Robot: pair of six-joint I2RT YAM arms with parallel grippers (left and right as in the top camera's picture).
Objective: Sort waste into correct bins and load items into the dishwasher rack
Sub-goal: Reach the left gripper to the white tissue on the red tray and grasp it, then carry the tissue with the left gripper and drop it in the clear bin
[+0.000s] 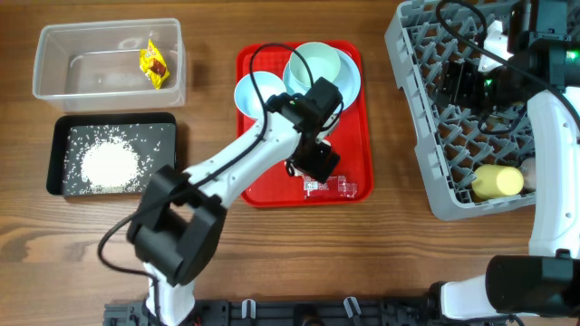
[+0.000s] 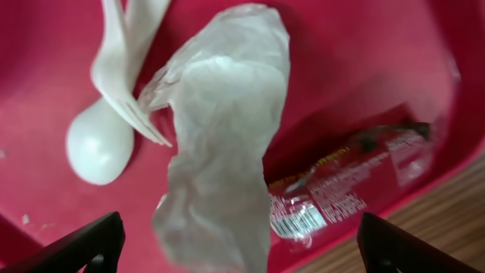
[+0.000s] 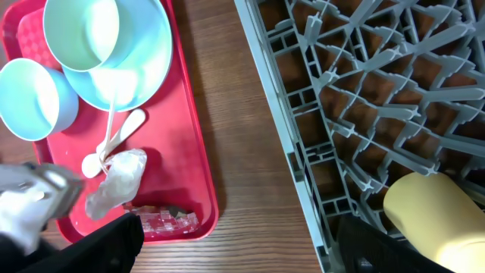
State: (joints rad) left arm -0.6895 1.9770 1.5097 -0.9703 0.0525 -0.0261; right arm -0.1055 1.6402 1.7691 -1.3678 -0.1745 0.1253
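Left arm reaches out across the desk (image 1: 381, 263), wrist pitched down over the near end of the red tray (image 1: 352, 136). Left gripper (image 1: 317, 165) fingers (image 2: 91, 243) are spread wide and grip nothing. The crumpled white tissue (image 2: 220, 152) lies on the tray below the gap, with the white spoon (image 2: 98, 144) beside it and the red wrapper (image 2: 341, 189) at the rim. Right arm hangs by the dishwasher rack (image 3: 364, 91). Right gripper (image 3: 241, 236) is also released and empty. The yellow cup (image 3: 436, 212) lies in the rack.
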